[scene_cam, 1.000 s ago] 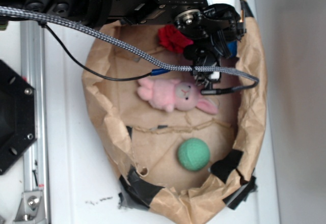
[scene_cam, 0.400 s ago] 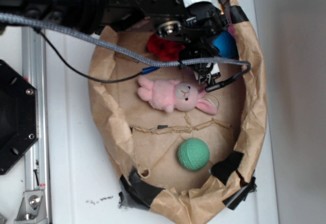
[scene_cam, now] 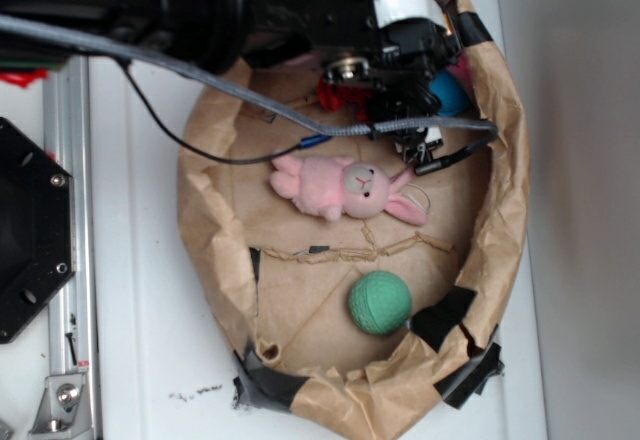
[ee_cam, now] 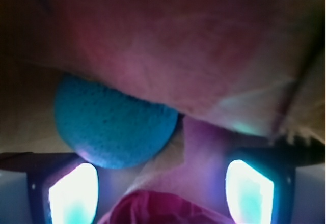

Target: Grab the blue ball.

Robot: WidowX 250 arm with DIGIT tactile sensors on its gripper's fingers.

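The blue ball (scene_cam: 448,91) lay at the far right of the paper bowl (scene_cam: 500,210), against its wall. The hand (ee_cam: 160,186) stood open, the ball near its left finger (ee_cam: 71,193), ungripped.

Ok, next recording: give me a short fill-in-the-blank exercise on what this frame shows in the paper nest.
1. The toy lying in the middle of the brown paper nest is a pink ____.
2. The green ball lies nearer the patch of ____ tape than the bunny does.
3. In the wrist view, the blue ball sits toward the ____ finger.
4. The ball under the gripper is ____.

Missing words: bunny; black; left; blue
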